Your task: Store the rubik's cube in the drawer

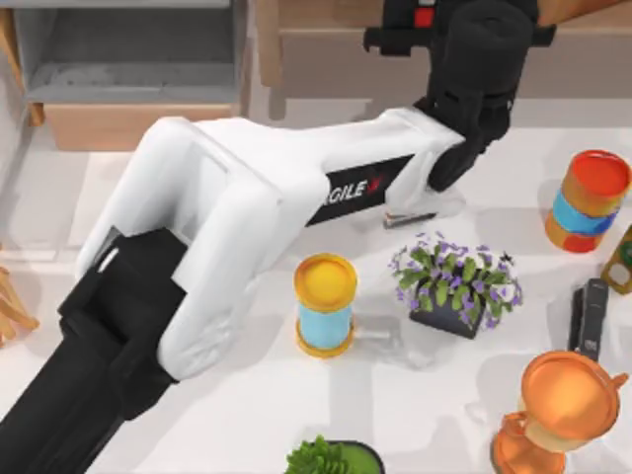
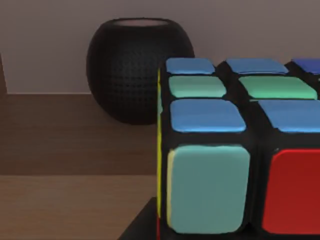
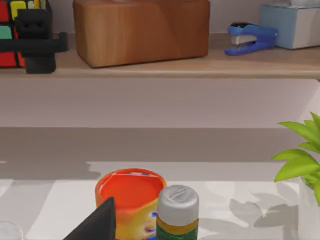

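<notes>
The rubik's cube [image 2: 240,150], black-framed with blue, green, pale and red squares, sits very close in the left wrist view. It also shows at the long shelf as the rubik's cube [image 3: 9,30]. My left arm reaches across the table to the back shelf, where my left gripper [image 1: 425,18] is shut on the cube. The left gripper [image 3: 33,42] appears black in front of the cube. The drawer [image 1: 128,126] stands pulled out at the back left, with grey inside and a tan front. A dark part of my right gripper [image 3: 100,222] hangs low over the table's right side.
A black round speaker [image 2: 140,70], a wooden box [image 3: 141,30] and a blue stapler [image 3: 250,37] stand on the shelf. On the table are a yellow-topped cylinder [image 1: 326,301], a purple-flowered plant [image 1: 459,281], a striped cylinder [image 1: 590,199], a black stapler [image 1: 591,316] and an orange trophy [image 1: 563,410].
</notes>
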Action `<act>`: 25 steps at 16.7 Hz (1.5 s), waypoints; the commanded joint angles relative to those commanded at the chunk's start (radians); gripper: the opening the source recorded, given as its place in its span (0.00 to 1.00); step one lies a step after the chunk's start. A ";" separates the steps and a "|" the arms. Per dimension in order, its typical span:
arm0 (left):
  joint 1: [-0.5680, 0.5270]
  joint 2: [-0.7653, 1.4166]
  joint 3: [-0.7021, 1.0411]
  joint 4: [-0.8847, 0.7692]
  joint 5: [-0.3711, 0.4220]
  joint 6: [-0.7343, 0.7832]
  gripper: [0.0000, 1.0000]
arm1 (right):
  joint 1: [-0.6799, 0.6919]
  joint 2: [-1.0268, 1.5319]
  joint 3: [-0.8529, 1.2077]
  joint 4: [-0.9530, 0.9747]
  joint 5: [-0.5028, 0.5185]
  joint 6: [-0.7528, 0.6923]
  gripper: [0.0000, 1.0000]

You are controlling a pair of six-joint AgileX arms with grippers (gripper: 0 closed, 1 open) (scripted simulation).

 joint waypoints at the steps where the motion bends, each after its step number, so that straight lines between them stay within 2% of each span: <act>1: 0.000 0.000 0.000 0.000 0.000 0.000 0.02 | 0.000 0.000 0.000 0.000 0.000 0.000 1.00; 11: -0.006 -0.005 -0.003 0.001 -0.001 0.001 0.00 | 0.000 0.000 0.000 0.000 0.000 0.000 1.00; 18: -0.028 -0.098 -0.104 0.011 -0.025 0.003 0.00 | 0.000 0.000 0.000 0.000 0.000 0.000 1.00; 25: -0.038 -0.108 -0.092 -0.008 -0.030 0.006 0.00 | 0.000 0.000 0.000 0.000 0.000 0.000 1.00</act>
